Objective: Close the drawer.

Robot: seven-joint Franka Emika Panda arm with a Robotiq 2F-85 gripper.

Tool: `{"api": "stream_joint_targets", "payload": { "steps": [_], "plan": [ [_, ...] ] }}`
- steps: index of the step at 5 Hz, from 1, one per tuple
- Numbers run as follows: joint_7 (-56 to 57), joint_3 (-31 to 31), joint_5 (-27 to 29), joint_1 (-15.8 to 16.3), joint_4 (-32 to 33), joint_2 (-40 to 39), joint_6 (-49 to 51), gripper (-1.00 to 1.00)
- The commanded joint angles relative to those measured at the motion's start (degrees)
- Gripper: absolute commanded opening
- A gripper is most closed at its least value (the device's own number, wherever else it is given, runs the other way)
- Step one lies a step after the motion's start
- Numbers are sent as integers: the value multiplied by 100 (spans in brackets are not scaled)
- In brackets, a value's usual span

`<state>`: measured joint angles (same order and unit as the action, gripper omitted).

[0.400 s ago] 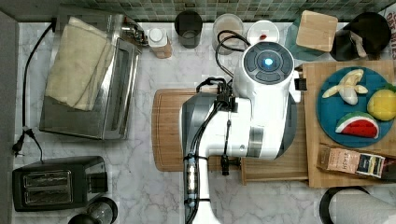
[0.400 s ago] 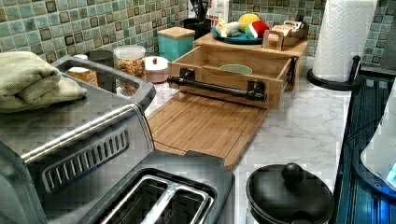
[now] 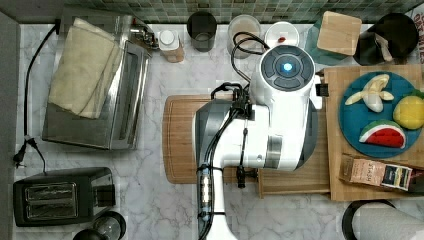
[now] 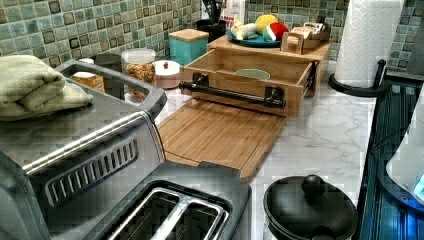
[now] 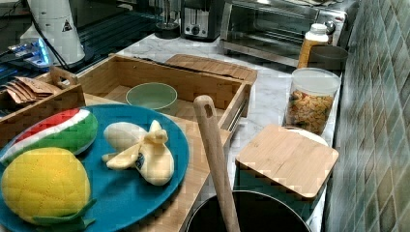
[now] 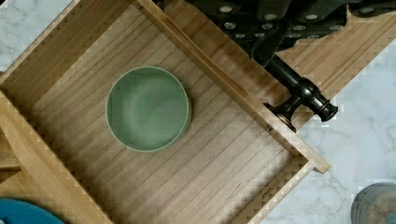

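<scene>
From my remote station I logged the drawer (image 4: pixel 245 80) pulled out from under the wooden stand (image 4: pixel 310 50), its front over the far end of the cutting board (image 4: pixel 220 132). The left view gave me the dark bar handle (image 4: pixel 230 93) in full. The top view hid most of the drawer under the white arm (image 3: pixel 265 130), leaving one corner by the board. The wrist view looked straight down on a green bowl (image 6: pixel 147 108) sitting on the drawer floor, with the gripper (image 6: pixel 273 28) dark above the handle; I could not tell how its fingers stood. The right view showed the bowl behind a blue plate (image 5: pixel 159 179) of toy fruit.
</scene>
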<state>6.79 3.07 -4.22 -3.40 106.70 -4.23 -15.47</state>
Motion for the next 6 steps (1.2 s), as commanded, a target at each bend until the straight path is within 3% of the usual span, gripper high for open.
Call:
{"api": "stream_joint_targets", "payload": {
  "steps": [1,3,6],
  "plan": [
    [1594,-97,455,13,994,439,-916,-100],
    [1913,-235,930,238,1845,933,-1647,-100],
    [2294,-476,1350,475,2404,1190,-2187,-100]
  ]
}}
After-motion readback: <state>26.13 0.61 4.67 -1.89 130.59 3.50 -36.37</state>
